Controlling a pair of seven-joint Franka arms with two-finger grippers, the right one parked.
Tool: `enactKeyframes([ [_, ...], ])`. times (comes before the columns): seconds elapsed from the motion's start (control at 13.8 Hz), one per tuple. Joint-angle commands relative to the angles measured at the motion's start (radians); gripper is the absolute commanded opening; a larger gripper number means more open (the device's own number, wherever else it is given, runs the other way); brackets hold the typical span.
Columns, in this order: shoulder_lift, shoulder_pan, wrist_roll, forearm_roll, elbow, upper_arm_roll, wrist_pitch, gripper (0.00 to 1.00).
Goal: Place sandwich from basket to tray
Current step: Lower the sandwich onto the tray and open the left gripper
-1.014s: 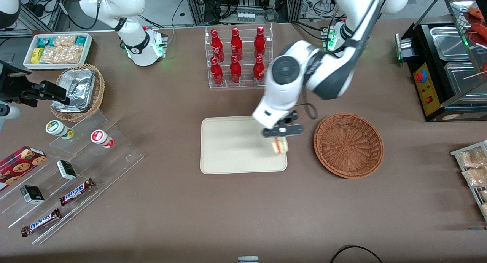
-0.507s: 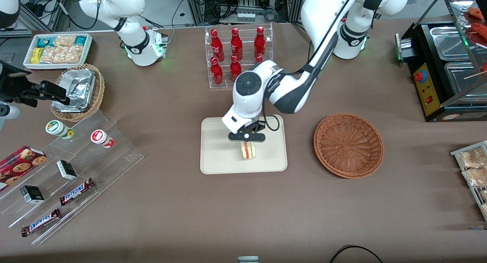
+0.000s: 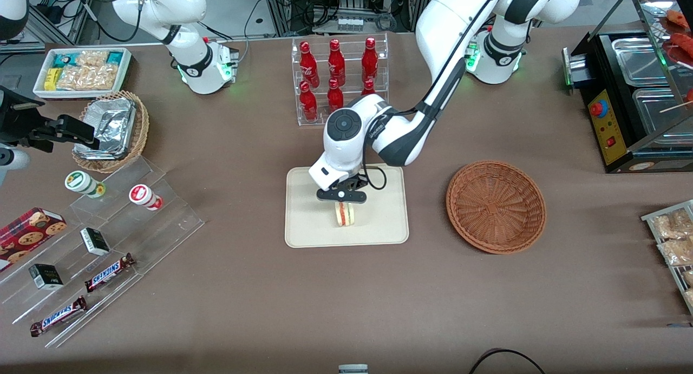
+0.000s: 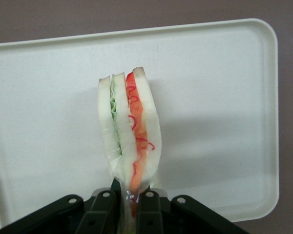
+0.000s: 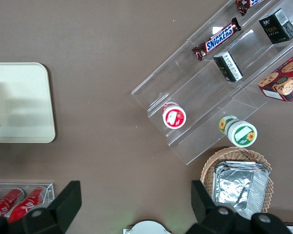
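The sandwich (image 3: 345,214) had moved from the tray's (image 3: 308,233) 3 o'clock edge to its middle, low over it, with the gripper (image 3: 341,199) pinching it tight. Basket (image 3: 495,206) sat at 3 o'clock, unchanged.

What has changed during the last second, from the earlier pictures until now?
The pincer, shut on the sandwich, carried it from the tray's edge nearest the basket to over the tray's middle, toward the parked arm's end. The grip did not change; the sandwich is not released. The basket, tray and cola bottles stayed where they were.
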Motion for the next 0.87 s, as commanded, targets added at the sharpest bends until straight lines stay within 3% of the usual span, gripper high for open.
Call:
enactKeyframes([
  [0.0,0.044,-0.014,0.009,0.011,0.035,0.013,0.010,0.00],
  [0.22,0.067,-0.026,0.008,0.013,0.035,0.013,0.033,0.00],
  [0.29,0.073,-0.026,0.003,0.011,0.032,0.013,0.065,0.29],
  [0.36,0.072,-0.026,0.006,0.016,0.029,0.013,0.078,0.91],
  [0.43,0.064,-0.026,-0.001,0.016,0.029,0.015,0.075,1.00],
  [0.8,-0.049,-0.012,-0.006,0.013,0.020,0.021,-0.077,1.00],
])
